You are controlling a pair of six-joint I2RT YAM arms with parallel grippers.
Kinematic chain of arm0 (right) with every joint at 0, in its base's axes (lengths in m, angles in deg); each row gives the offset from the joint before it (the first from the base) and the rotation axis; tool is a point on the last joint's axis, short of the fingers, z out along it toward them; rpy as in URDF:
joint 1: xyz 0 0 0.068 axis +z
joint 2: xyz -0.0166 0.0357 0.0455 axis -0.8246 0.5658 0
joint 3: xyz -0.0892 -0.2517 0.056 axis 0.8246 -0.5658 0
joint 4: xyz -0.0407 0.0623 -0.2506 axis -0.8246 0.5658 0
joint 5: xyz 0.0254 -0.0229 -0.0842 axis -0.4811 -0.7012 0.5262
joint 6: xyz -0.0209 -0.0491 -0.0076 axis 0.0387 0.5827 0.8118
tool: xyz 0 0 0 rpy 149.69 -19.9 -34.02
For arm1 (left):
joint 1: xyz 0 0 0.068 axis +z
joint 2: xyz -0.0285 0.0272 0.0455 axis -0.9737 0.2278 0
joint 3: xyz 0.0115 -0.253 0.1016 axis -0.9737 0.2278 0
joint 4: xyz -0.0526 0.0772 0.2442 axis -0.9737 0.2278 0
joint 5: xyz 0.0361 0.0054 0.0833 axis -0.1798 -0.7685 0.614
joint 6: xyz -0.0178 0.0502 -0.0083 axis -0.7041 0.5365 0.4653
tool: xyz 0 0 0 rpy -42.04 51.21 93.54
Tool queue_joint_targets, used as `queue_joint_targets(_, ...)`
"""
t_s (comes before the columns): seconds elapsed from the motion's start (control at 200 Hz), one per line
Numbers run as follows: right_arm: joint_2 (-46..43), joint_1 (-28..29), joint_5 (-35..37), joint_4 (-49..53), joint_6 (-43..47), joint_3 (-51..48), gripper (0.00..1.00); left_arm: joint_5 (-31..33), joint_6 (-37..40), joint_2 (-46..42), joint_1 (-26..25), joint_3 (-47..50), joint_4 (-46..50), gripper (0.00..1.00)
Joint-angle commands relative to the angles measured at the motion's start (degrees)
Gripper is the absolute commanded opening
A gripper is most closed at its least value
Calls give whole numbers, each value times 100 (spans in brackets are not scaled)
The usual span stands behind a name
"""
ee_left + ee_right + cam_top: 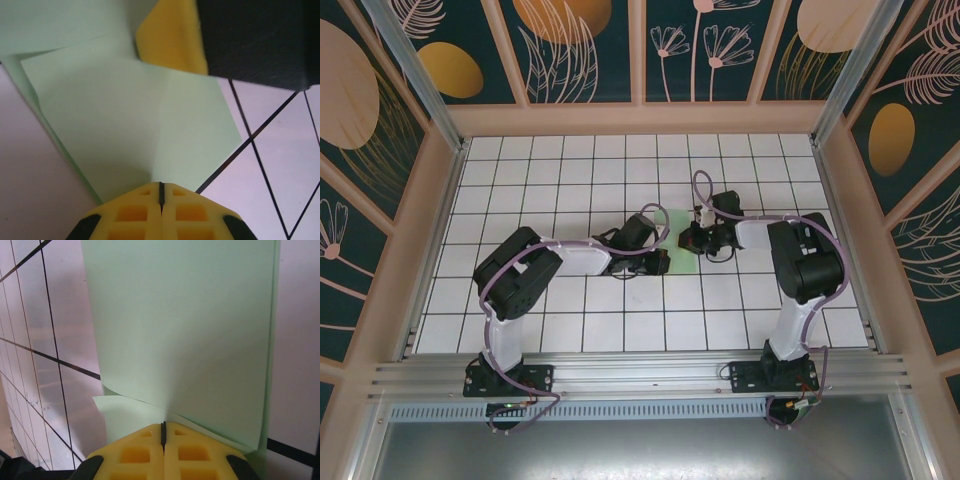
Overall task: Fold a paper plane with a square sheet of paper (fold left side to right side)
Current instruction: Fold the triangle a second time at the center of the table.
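A table (570, 310) surfaced in white tiles with dark grid lines is shown. Directly on it, near the middle, a pale green sheet of paper (684, 265) is laid, partly folded over itself

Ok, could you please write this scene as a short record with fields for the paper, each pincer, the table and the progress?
paper: pale green, lying flat on the table, partly folded, with overlapping layers and a crease
left pincer: shut, tip at the paper's edge
right pincer: shut, tip on the paper beside a folded flap
table: white tiles with dark grid lines
progress: folds begun, no narrow dart shape yet
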Motion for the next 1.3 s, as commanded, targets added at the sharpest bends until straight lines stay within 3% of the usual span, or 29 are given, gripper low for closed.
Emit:
queue_joint_targets(0.0, 213, -27, 186, 413, 5, 96, 0, -166, 23, -255, 10, -329, 146, 0)
queue_joint_targets(0.505, 346, -11, 137, 541, 67, 155, 0, -357, 100, 434, 9, -629, 235, 0)
queue_joint_targets(0.706, 360, -16, 169, 631, 118, 179, 0, -143, 33, 438, 31, -537, 286, 0)
queue_joint_targets(1.296, 430, -12, 302, 839, 208, 272, 0, -337, -71, 190, 80, 184, 250, 0)
